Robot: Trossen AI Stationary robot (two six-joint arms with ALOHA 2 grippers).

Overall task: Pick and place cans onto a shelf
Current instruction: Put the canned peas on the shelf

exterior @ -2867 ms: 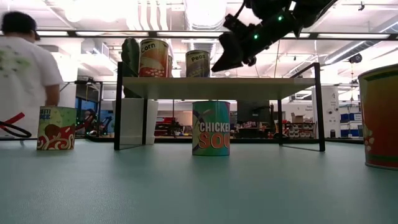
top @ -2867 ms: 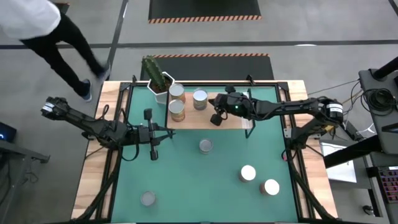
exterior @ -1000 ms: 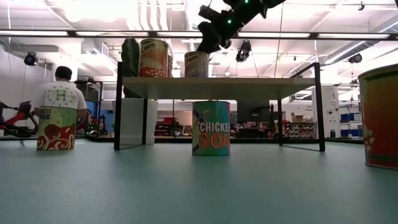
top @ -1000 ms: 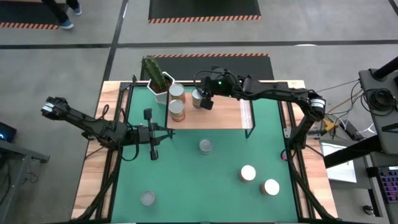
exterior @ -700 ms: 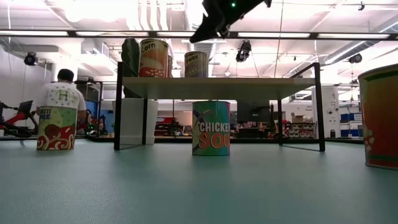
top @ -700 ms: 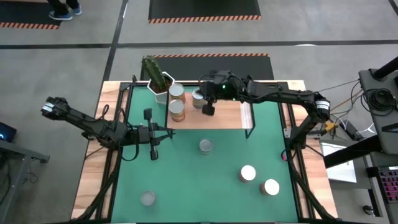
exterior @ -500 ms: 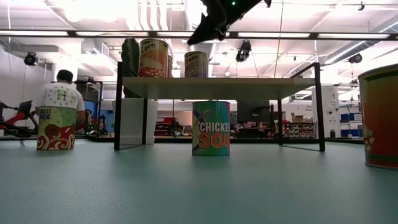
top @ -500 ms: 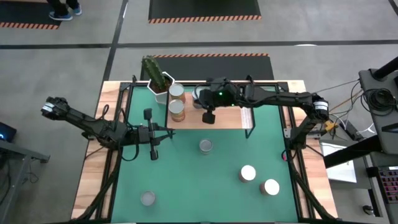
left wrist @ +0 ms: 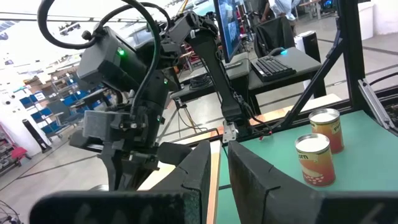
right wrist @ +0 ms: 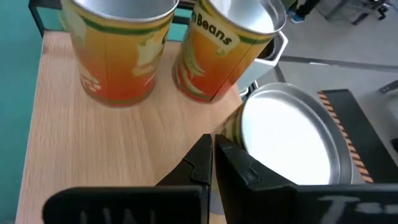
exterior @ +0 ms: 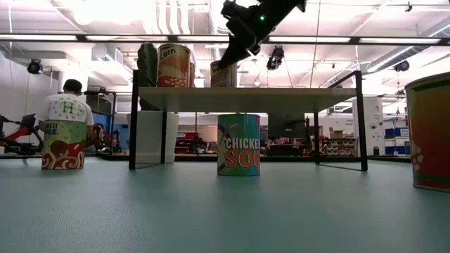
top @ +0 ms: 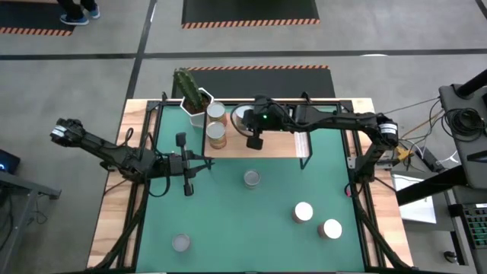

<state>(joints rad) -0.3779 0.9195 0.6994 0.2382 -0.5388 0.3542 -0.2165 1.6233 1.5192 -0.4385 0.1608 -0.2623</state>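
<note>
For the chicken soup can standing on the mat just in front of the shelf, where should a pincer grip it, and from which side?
Grip the chicken soup can across its round side wall near the top, coming straight down from above. It stands upright and alone on the green mat, just clear of the shelf, so both sides are free.

Workshop room around the table

Grey floor with 2 black mats edged in orange stripes at upper centre. In the low view, ceiling strip lights run across the top, a person stands at left, and shelving sits far behind. A desk with a keyboard shows upper right in the left wrist view.
</note>
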